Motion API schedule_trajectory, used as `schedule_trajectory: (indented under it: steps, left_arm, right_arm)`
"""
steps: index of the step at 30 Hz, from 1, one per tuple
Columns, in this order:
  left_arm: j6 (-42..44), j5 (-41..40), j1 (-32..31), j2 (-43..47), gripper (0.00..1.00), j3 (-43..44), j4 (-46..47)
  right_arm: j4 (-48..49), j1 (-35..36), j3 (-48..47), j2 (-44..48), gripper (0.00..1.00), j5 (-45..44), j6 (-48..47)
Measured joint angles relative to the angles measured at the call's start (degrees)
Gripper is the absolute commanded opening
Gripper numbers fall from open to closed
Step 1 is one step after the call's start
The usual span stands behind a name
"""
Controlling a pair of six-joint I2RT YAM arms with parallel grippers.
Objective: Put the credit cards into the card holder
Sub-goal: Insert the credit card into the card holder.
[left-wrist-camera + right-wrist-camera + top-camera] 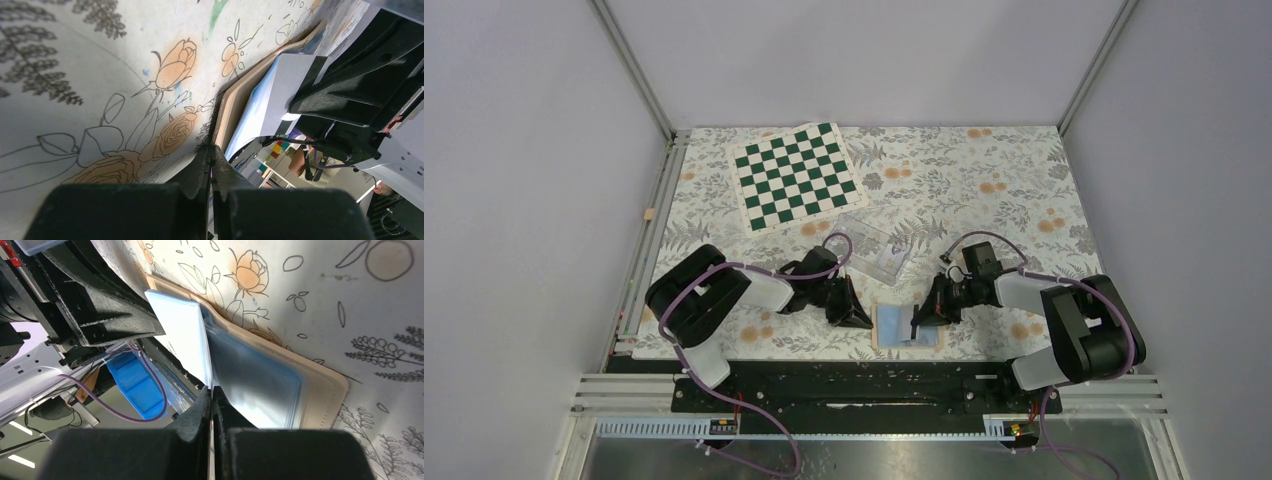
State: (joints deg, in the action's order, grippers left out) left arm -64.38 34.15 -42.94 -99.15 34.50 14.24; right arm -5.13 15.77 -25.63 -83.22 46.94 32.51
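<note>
Right pincer (211, 402) is clamped on a pale inner leaf (180, 335) of the card holder (891, 328), which lies open on the surface (984, 180) between our arms. We judge it best to raise that leaf gently, only enough to bare a pocket, without dragging the holder. Left pincer (210, 155), closed on nothing, reaches in low with its tip at the holder's tan edge, placed to pin it; we see no credit cards in either grip.

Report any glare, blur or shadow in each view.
Top external: even light, sharp, only soft shadows on the tablecloth. Left wrist: left fingers dark and blurred, floral print crisp. Right wrist: glare on the clear sleeve of the card holder, right fingers dark, out of focus.
</note>
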Motion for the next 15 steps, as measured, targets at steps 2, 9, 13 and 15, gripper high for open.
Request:
schedule_trajectory:
  steps: [2,9,13,15]
  left_arm:
    - [0.0,0.2,0.0,-0.1,0.0,0.0,0.2]
    - [-0.1,0.6,0.2,-0.4,0.0,0.0,0.5]
    - [-0.1,1.0,0.2,-0.7,0.0,0.0,0.9]
    - [-0.1,1.4,0.3,-0.9,0.0,0.1,1.0]
  right_arm:
    - [-0.3,0.0,0.0,-0.5,0.0,0.6,-0.1]
    - [-0.1,0.0,0.0,-3.1,0.0,2.3,0.1]
    - [0.0,0.0,-0.5,-5.6,0.0,3.7,-0.2]
    - [-0.5,0.0,-1.4,-7.1,0.0,4.3,-0.8]
